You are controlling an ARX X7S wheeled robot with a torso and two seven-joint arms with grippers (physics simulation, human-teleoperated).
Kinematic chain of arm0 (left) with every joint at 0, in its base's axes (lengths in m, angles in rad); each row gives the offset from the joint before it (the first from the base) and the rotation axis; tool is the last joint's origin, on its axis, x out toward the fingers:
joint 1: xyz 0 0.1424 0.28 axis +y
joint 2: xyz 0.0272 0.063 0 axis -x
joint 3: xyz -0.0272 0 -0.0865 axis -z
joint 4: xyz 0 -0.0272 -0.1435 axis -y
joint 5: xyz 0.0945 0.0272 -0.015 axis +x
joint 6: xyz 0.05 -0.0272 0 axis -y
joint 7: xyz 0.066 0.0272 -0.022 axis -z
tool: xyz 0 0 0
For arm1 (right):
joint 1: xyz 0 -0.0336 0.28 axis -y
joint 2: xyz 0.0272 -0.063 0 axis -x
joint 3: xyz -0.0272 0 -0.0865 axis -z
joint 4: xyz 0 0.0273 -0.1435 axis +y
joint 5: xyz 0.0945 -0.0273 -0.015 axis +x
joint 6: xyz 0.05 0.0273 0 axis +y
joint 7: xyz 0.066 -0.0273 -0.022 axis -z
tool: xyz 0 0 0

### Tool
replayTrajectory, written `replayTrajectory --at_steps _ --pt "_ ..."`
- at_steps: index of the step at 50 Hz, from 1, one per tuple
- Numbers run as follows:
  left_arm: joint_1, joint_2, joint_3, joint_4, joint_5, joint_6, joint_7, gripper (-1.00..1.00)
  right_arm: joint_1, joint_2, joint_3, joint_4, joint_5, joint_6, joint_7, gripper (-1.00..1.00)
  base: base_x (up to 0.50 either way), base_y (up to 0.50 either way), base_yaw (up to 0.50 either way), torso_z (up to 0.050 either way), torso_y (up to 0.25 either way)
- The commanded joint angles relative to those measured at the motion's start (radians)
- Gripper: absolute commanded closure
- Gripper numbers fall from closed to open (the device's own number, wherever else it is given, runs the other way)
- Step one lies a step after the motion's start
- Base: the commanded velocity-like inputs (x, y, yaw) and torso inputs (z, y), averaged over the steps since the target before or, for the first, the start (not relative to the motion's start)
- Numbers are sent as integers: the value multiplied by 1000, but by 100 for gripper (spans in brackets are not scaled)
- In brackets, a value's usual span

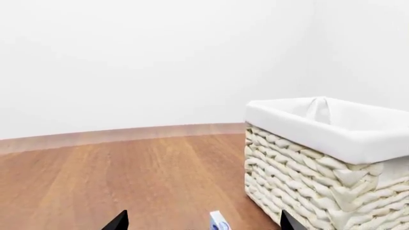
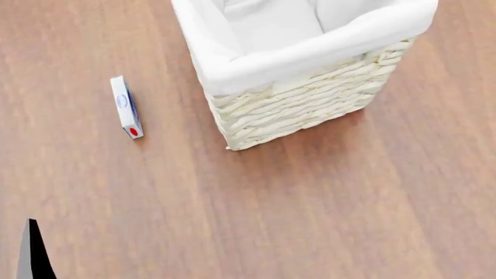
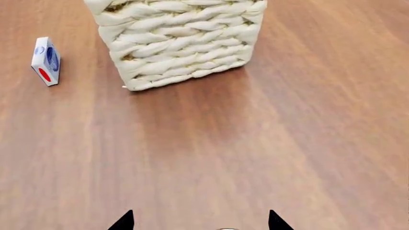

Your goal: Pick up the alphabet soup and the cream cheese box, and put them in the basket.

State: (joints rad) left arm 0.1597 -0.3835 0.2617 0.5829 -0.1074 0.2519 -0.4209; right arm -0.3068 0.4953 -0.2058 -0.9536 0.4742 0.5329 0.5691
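I see the cream cheese box (image 2: 126,107) standing on edge on the wooden floor (image 2: 326,203), left of the basket (image 2: 302,110); a clumsy approach could tip it. The soup can's rim just shows between my right gripper's fingers. My left gripper (image 1: 203,223) hangs low well short of the box, jaws wide. The right gripper (image 3: 199,223) hovers farther from it, also spread.

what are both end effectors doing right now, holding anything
Left end effector: open, holding nothing; the cream cheese box sits well ahead of its fingertips, not gripped.
Right end effector: open, holding nothing.
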Motion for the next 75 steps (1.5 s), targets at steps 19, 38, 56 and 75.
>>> replayTrajectory --at_steps 19,38,56,75 --pt "12 -6 13 -8 6 9 -5 -100 -100 30 21 29 51 -40 5 -100 0 0 0 0 0" --pt "1 -5 25 -4 11 -6 -10 -100 -108 42 23 45 46 -65 -1 -100 0 0 0 0 0" --pt "1 -5 35 -3 21 -8 -16 -100 -114 55 31 55 33 -85 5 -100 0 0 0 0 0" --pt "-2 -9 33 -2 23 -17 -27 -100 -68 44 1 97 27 -86 -8 -100 0 0 0 0 0"
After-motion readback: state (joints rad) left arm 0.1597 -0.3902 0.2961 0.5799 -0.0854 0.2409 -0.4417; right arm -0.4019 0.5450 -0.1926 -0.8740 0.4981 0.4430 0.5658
